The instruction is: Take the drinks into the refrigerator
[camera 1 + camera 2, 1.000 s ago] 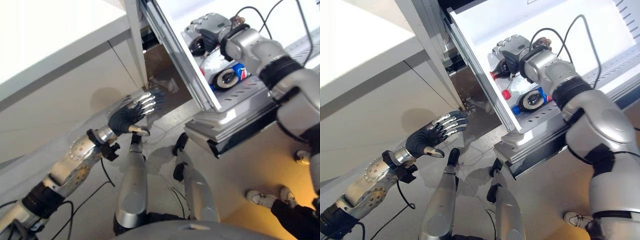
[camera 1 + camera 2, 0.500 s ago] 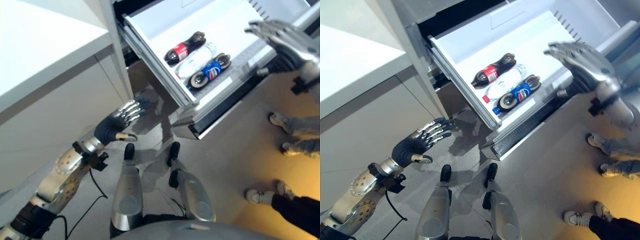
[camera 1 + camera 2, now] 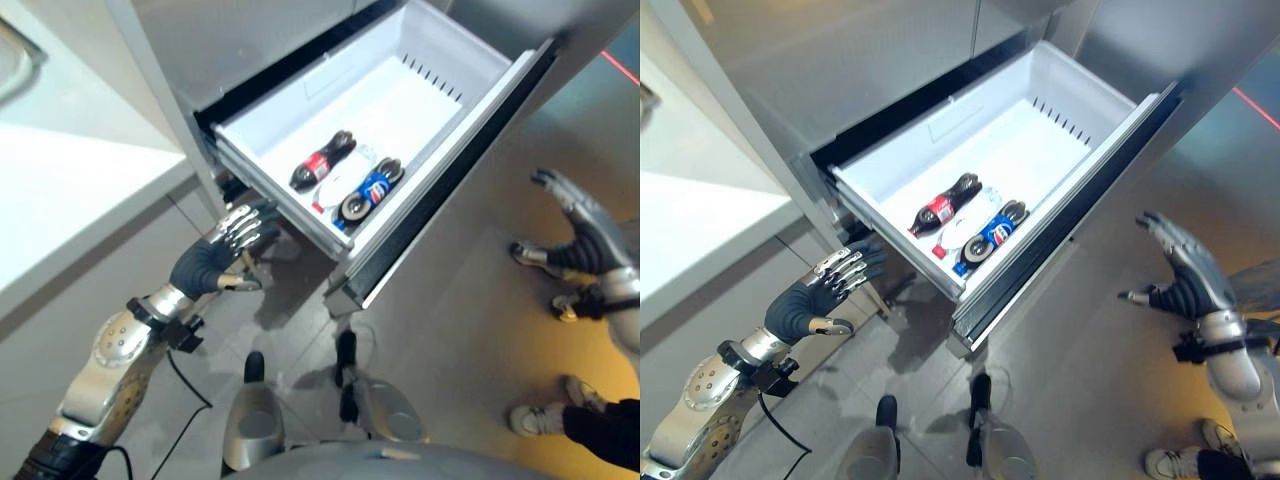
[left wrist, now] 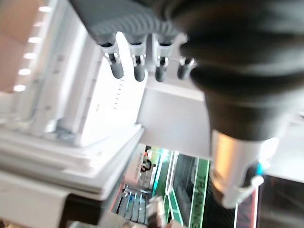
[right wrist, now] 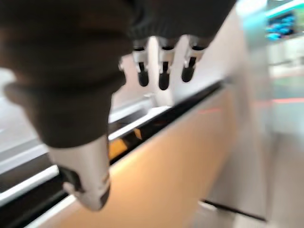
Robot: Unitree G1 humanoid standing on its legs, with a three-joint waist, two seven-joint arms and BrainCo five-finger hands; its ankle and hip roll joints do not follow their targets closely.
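Three drinks lie side by side in the open white refrigerator drawer: a dark cola bottle with a red label, a clear bottle and a blue-labelled bottle. My left hand hovers open and empty just below the drawer's left corner, with its fingers straight toward the drawer's white edge. My right hand is out to the right of the drawer's dark front, apart from it, fingers spread and holding nothing.
A white counter runs along the left, with grey cabinet fronts beneath it. People's shoes stand on the floor at the right, close to my right arm. The pulled-out drawer juts over the floor in front of me.
My right hand has come out of the drawer and swung up to the right, leaving the bottles inside. The whole view has pulled back and shifted. The left hand has kept its pose.
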